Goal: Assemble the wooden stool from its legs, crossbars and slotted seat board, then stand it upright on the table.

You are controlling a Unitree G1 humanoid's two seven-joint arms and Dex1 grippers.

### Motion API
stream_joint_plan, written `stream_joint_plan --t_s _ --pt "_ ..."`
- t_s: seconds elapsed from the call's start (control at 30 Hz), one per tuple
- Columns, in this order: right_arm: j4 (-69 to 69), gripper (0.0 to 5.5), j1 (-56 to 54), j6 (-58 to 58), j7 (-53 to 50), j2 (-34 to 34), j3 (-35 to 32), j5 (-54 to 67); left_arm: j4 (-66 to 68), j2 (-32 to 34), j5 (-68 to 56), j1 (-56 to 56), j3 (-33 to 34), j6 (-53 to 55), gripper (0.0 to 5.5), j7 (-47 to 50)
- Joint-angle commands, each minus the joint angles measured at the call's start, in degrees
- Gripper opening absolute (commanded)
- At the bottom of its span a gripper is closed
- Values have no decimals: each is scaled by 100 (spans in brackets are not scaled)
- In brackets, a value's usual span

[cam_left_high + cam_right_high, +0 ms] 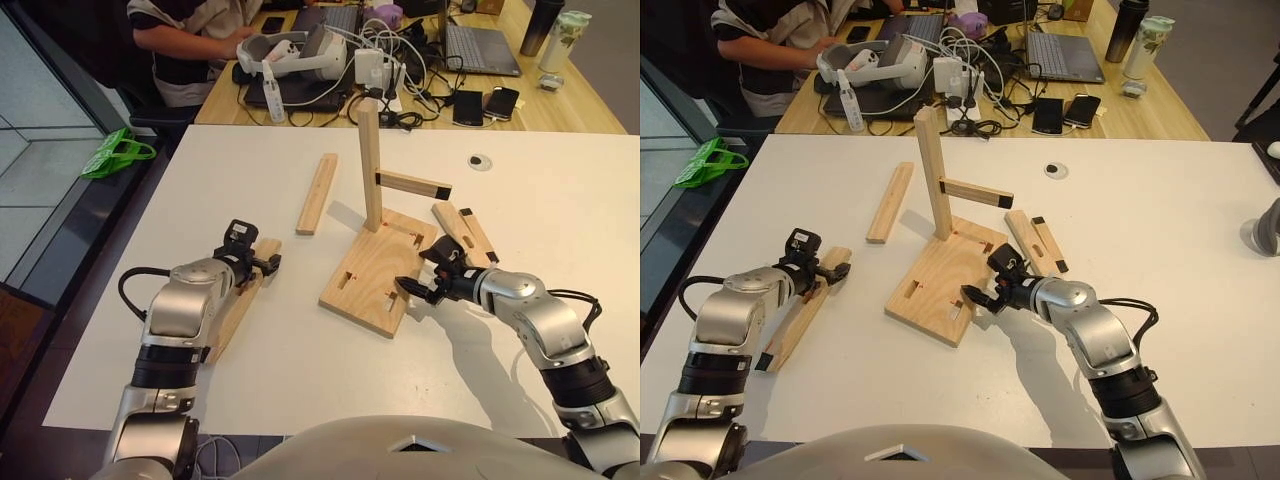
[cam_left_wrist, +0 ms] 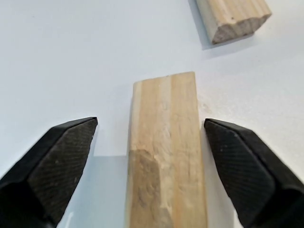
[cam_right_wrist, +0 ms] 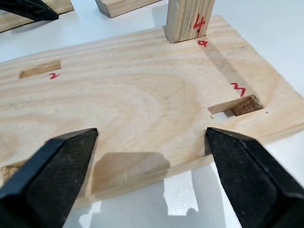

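The seat board lies flat near the middle of the white counter. One upright leg stands in a slot at its far end, and a crossbar sticks out sideways from this leg. A loose bar lies nearer the far edge. Two short bars lie just beside the board on its right.

The left gripper hovers at the end of a long bar near the counter's left edge. The left wrist view makes clear that its fingers are spread on both sides of this bar, with a gap on each side.

The right gripper is at the board's near right edge, with its fingers spread wide. The right wrist view adds red handwritten numbers beside the slots.
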Motion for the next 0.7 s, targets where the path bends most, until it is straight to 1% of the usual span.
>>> stream_joint_plan --t_s 0.03,0.07,0.13,0.27,0.37,0.47,0.63,0.7 --pt "-150 425 136 123 76 -89 120 -51 -114 -46 -16 299 -39 195 360 31" --pt "-141 425 129 101 99 -124 182 -111 -90 -42 -3 318 -73 136 337 22" --pt "-48 425 101 46 45 -117 207 -201 33 -120 20 303 -62 -2 309 96" --pt "108 425 206 -72 -90 31 116 -244 133 -341 22 301 -7 -161 244 275" --pt "169 425 224 -100 -199 153 143 -301 408 -544 47 73 24 -326 207 460" --pt "255 425 127 -117 -271 261 142 -340 1242 -787 115 -530 103 -732 205 721" --pt "395 425 -57 -149 -281 341 156 -406 3738 -1013 347 -2130 175 -1999 205 1038" --pt "395 425 -97 -146 -265 367 162 -410 4377 -993 479 -2537 110 -2426 205 1061"
